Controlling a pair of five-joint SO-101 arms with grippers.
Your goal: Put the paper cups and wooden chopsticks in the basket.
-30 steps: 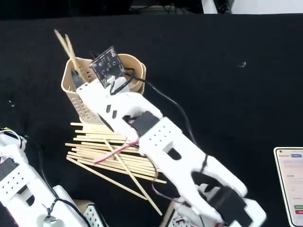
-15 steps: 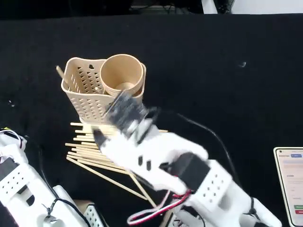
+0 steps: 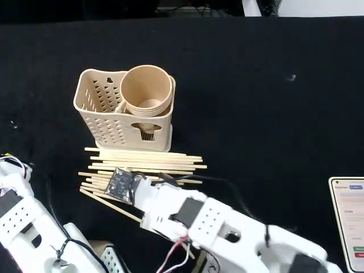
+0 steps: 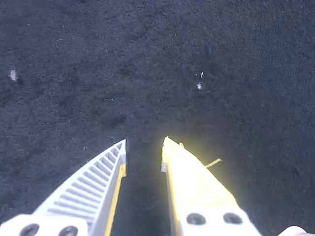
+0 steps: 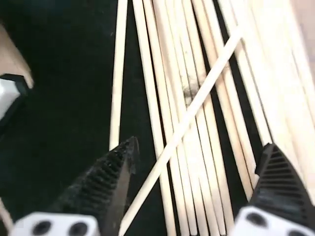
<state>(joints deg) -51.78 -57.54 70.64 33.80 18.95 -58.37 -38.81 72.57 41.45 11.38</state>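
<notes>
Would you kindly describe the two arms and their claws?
The left arm and right arm are white. The right one has black motor blocks and red and black cables; the right claw has black ribbed fingers. The left claw pairs a white ribbed finger with a yellow one.

The paper cups [image 3: 147,91] sit stacked in the right end of the basket [image 3: 105,125]. The wooden chopsticks [image 3: 149,161] lie on the bench [image 3: 273,114] just before the basket, with the right pincer [image 5: 199,145] over their near left part.
</notes>
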